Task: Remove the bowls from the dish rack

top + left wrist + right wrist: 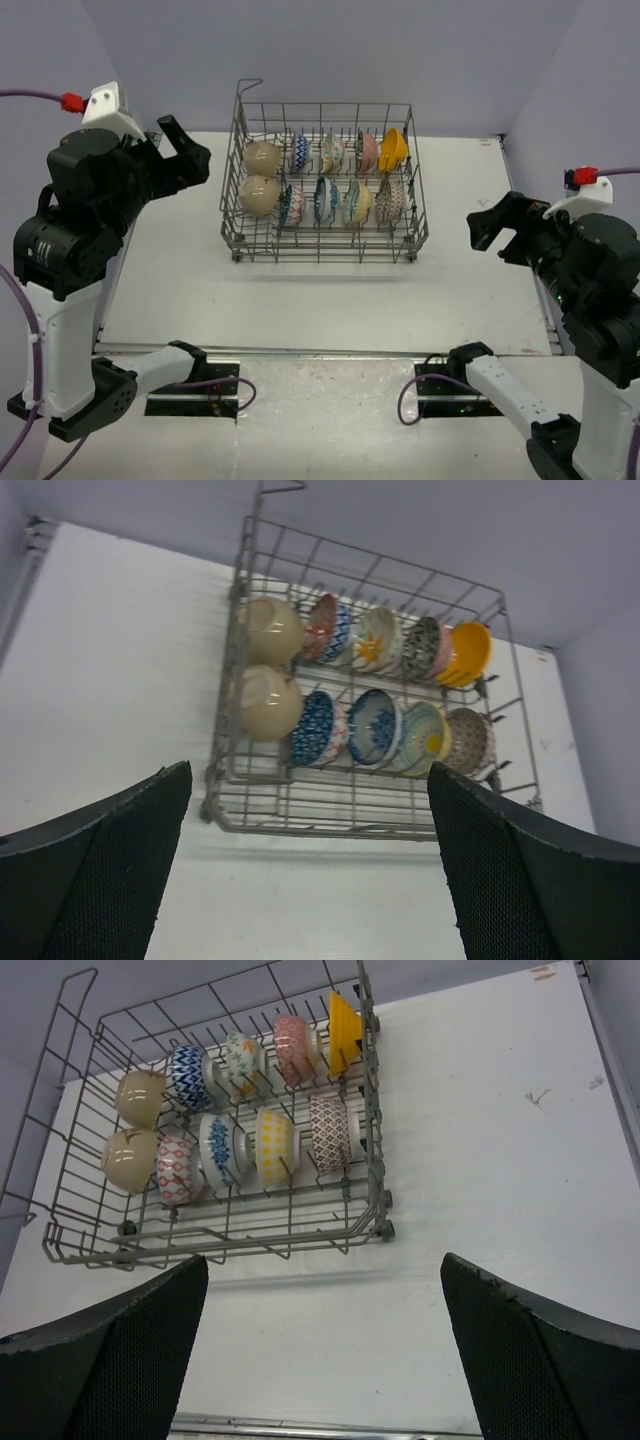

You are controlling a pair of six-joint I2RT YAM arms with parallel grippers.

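Dish rack [330, 252]: placed on the white surface [300, 300], far of centre, between the two arms.
Bowls [325, 198]: stood on edge between the tines in two rows, all inside the rack.
Beige bowls [262, 158]: two, set at the left end of the rows.
Orange-yellow bowl [393, 148]: set at the right end of the far row.
Left fingers [197, 160]: spread wide, nothing gripped, held left of the rack, apart from it.
Right fingers [485, 225]: spread wide, nothing gripped, held right of the rack, apart from it.

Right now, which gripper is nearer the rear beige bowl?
Left. The left gripper hovers left of the rear beige bowl; the right gripper is beyond the dish rack's opposite side.
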